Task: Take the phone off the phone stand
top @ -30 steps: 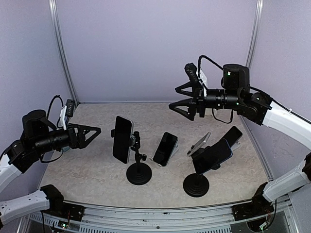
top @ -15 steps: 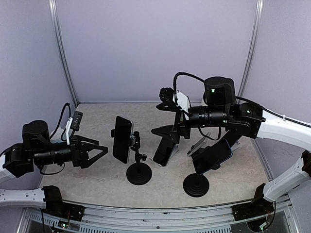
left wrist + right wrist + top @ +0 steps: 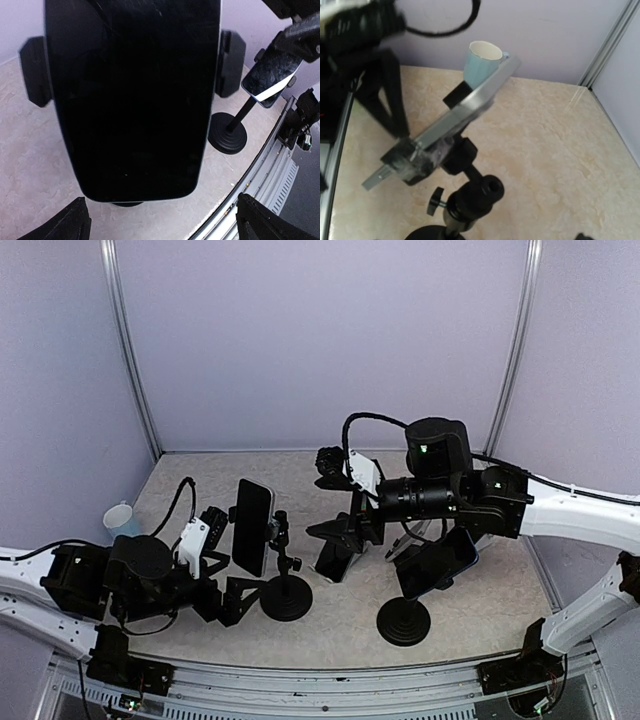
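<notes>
Left hand (image 3: 245, 598), wide open, frames the phone (image 3: 252, 525) clamped upright in its phone stand (image 3: 285, 590), centre-left of frame. The right hand (image 3: 335, 532), apparently open, hovers to its right. Best approach: grip the long edges squarely, then lift straight out.

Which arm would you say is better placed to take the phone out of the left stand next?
Left, probably. The open left tool faces the phone squarely, fingers spread wider than it; the right arm hangs behind the stand, seemingly farther off.

Left pincer (image 3: 245, 597), right pincer (image 3: 325, 512): both agape
</notes>
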Action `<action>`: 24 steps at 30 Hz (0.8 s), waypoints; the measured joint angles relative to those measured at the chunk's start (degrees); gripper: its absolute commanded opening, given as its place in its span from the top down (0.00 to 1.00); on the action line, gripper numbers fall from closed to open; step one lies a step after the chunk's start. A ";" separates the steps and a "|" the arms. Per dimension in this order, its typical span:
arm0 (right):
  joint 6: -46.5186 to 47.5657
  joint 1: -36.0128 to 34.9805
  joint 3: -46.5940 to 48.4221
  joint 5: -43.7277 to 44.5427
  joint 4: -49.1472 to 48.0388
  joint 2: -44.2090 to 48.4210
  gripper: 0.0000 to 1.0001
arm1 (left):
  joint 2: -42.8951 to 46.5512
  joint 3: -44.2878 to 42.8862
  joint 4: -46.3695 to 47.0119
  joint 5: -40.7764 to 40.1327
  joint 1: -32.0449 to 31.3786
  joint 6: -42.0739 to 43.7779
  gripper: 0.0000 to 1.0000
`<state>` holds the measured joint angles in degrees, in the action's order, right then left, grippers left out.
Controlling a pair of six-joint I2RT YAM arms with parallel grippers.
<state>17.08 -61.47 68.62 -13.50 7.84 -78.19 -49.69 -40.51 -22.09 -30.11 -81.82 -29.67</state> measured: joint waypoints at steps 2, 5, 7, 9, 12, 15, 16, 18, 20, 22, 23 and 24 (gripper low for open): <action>-0.02 -0.15 -0.02 0.35 -0.04 -0.37 0.18 | 1.31 0.00 0.46 -1.77 0.26 0.00 0.01; -0.02 -0.22 -0.15 0.55 -0.39 -0.55 0.18 | 3.52 0.09 1.22 -2.38 1.92 0.09 0.01; 0.00 -0.22 -0.33 0.55 -0.72 -0.57 0.18 | 4.17 0.22 1.90 -1.97 3.98 0.39 0.01; 0.02 -0.24 -0.44 0.52 -1.09 -0.61 0.19 | 4.22 0.50 2.78 -0.48 6.23 1.07 0.01; 0.07 -0.24 -0.46 0.44 -1.31 -0.79 0.19 | 3.52 0.74 4.28 2.32 8.83 2.62 0.01; 0.11 -0.24 -0.46 0.37 -1.29 -1.09 0.20 | 1.44 0.72 6.05 4.74 10.12 4.09 0.01; 0.15 -0.24 -0.46 0.31 -1.29 -1.20 0.20 | 0.44 0.72 6.67 5.62 10.25 4.48 0.01; 0.26 -0.24 -0.46 0.24 -1.29 -1.31 0.21 | -0.92 0.72 7.52 6.69 10.40 5.16 0.01; 0.28 -0.24 -0.52 0.09 -1.29 -1.31 0.21 | -1.90 0.72 8.00 7.98 10.47 5.97 0.01; 0.28 -0.24 -0.66 -0.31 -1.33 -1.31 0.22 | -2.19 0.72 8.46 8.85 10.71 6.23 0.01; 0.31 -0.24 -0.74 -0.44 -1.31 -1.31 0.23 | -2.16 0.72 8.76 9.03 10.91 6.40 0.01; 0.31 -0.24 -0.83 -0.61 -1.31 -1.33 0.23 | -2.14 0.72 9.03 9.18 11.06 6.56 0.01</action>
<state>17.39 -61.71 67.79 -14.11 6.52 -79.53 -51.83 -39.79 -13.06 -20.93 -70.76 -23.11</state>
